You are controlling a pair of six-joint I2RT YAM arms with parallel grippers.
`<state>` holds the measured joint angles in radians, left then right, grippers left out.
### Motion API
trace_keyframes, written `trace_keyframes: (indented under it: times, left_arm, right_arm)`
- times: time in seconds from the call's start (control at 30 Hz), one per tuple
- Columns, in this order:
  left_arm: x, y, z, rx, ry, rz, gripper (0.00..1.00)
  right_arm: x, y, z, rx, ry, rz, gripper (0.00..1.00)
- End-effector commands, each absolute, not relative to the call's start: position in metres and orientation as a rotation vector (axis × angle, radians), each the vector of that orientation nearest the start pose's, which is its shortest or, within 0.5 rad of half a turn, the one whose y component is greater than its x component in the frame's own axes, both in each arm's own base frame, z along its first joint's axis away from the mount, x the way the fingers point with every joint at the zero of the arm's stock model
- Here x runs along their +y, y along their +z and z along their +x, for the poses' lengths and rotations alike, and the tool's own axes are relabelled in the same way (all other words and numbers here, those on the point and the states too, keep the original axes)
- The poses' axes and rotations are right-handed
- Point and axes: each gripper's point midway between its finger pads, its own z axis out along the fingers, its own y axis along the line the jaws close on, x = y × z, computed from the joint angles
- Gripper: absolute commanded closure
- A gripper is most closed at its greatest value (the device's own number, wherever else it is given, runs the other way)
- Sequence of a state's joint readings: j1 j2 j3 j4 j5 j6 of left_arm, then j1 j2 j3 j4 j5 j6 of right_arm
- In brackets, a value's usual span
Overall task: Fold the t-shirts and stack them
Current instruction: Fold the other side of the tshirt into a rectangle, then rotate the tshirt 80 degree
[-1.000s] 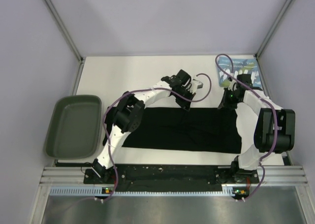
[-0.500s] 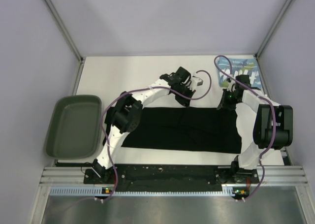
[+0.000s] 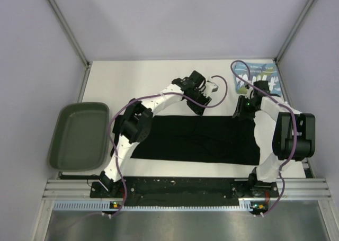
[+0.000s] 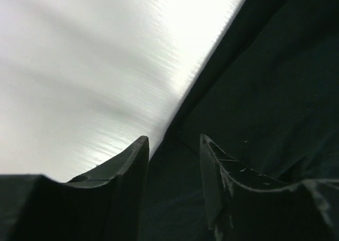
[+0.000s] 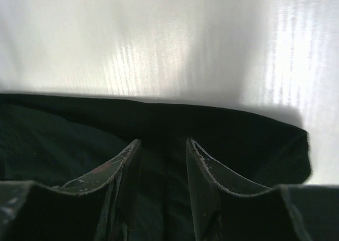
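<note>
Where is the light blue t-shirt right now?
Top view: the light blue t-shirt lies in the far right corner of the table, just beyond the right gripper and the black t-shirt.

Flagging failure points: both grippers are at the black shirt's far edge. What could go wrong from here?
1. The left gripper is near the middle of the far edge of the black shirt, the right gripper near its right corner; the unheld left part may sag and fold crooked.
2. The right arm's purple cable loops by the blue shirt and might drag it.
</note>
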<state>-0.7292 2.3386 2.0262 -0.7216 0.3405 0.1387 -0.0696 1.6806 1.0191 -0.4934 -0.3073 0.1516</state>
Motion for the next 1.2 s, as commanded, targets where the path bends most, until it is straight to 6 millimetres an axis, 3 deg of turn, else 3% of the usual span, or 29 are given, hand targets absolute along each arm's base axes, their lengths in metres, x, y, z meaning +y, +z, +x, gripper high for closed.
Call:
trace_keyframes:
  times: [0.0, 0.17, 0.37, 0.6, 0.8, 0.9, 1.03, 1.17]
  left_arm:
    - [-0.395, 0.122, 0.392, 2.186, -0.532, 1.238, 0.50]
    - [-0.358, 0.144, 0.400, 2.143, -0.378, 1.256, 0.47]
    - [-0.277, 0.146, 0.415, 2.203, -0.237, 1.195, 0.46]
    - [-0.165, 0.114, 0.420, 2.405, -0.117, 1.045, 0.50]
    - [-0.083, 0.090, 0.420, 2.488, 0.060, 0.965, 0.50]
    - [-0.057, 0.078, 0.416, 2.504, 0.105, 0.980, 0.48]
    - [-0.020, 0.064, 0.415, 2.553, 0.114, 0.931, 0.46]
    - [0.000, 0.056, 0.407, 2.595, 0.109, 0.906, 0.46]
  right_arm:
    - [0.004, 0.085, 0.361, 2.547, 0.228, 0.263, 0.59]
    - [-0.026, 0.077, 0.350, 2.574, 0.124, 0.406, 0.57]
    - [-0.032, 0.056, 0.340, 2.630, 0.095, 0.446, 0.56]
    - [-0.032, 0.040, 0.340, 2.674, 0.101, 0.451, 0.59]
    - [-0.030, 0.030, 0.339, 2.704, 0.113, 0.448, 0.67]
    - [-0.028, 0.025, 0.339, 2.719, 0.124, 0.438, 0.70]
    - [-0.028, 0.022, 0.341, 2.725, 0.135, 0.440, 0.81]
    - [-0.026, 0.017, 0.343, 2.734, 0.149, 0.435, 0.89]
